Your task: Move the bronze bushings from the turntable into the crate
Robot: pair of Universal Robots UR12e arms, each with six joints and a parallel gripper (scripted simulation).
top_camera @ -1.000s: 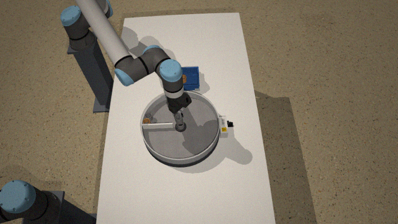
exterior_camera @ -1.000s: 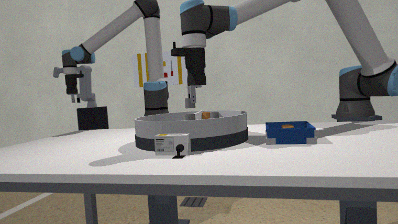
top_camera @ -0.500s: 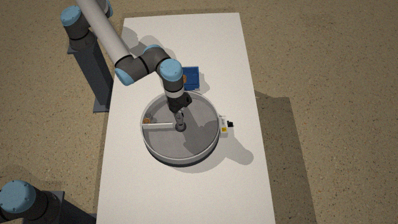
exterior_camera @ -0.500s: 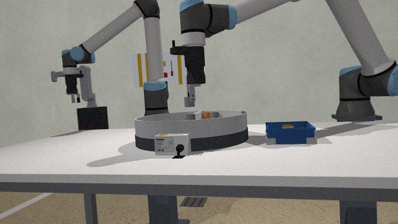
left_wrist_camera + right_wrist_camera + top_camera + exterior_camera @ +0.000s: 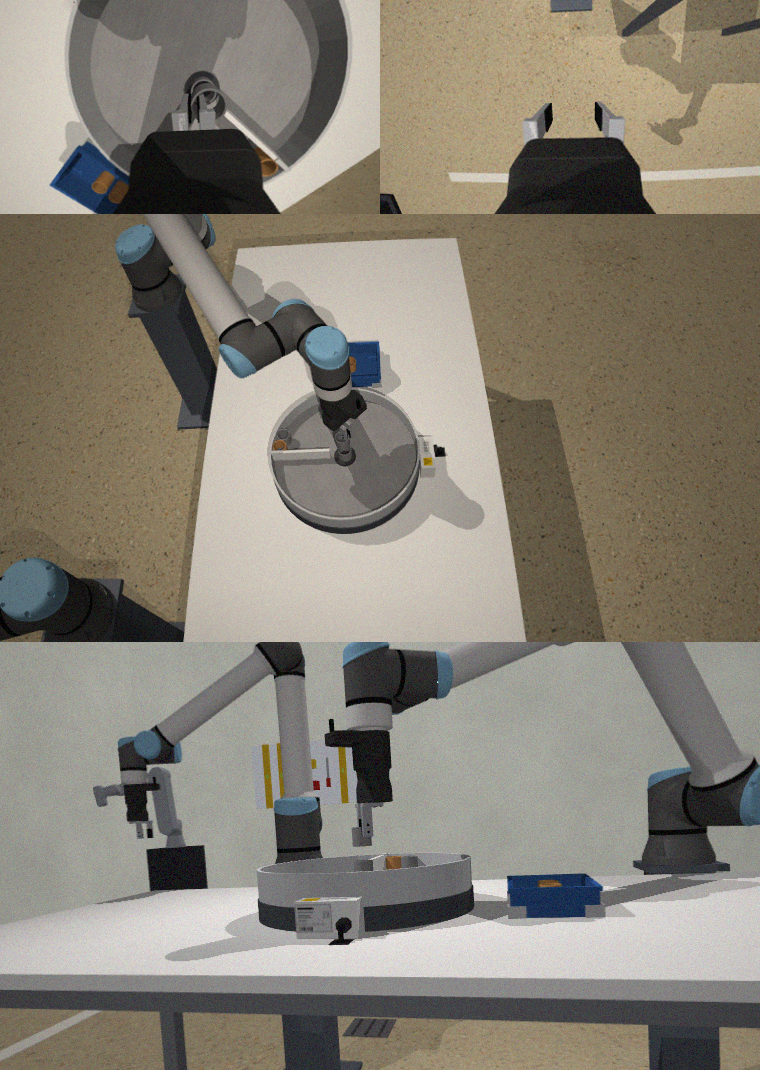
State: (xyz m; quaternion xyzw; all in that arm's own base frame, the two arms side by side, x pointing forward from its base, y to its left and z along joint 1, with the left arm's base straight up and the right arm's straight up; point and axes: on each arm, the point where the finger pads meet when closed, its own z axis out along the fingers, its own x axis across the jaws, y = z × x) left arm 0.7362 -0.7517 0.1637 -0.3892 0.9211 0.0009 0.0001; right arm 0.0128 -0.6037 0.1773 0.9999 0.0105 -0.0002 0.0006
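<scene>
My left gripper (image 5: pixel 344 430) (image 5: pixel 363 829) (image 5: pixel 194 102) is shut on a steel bushing (image 5: pixel 341 441) (image 5: pixel 361 838) (image 5: pixel 221 104), pinching its wall, above the middle of the turntable (image 5: pixel 319 495) (image 5: pixel 420 887) (image 5: pixel 277 62). A grey cylinder (image 5: pixel 344 455) stands at the turntable's centre below it. A bronze bushing (image 5: pixel 279 445) (image 5: pixel 393 862) (image 5: pixel 268 167) and a steel bushing (image 5: pixel 283 433) (image 5: pixel 410 861) stand by the rim. The blue crate (image 5: pixel 368 368) (image 5: pixel 555 903) (image 5: pixel 78 174) sits level, with bronze bushings (image 5: pixel 102 182) inside, partly hidden. My right gripper (image 5: pixel 144 831) (image 5: pixel 573 111) is open and empty, away from the table.
A white divider (image 5: pixel 300 454) (image 5: pixel 253 139) runs from the turntable's centre to its rim, beside the bronze bushing. Corner guides (image 5: pixel 594 910) stand at the crate's base. A white box (image 5: pixel 427 455) (image 5: pixel 328 917) with a black knob stands against the turntable's outer side.
</scene>
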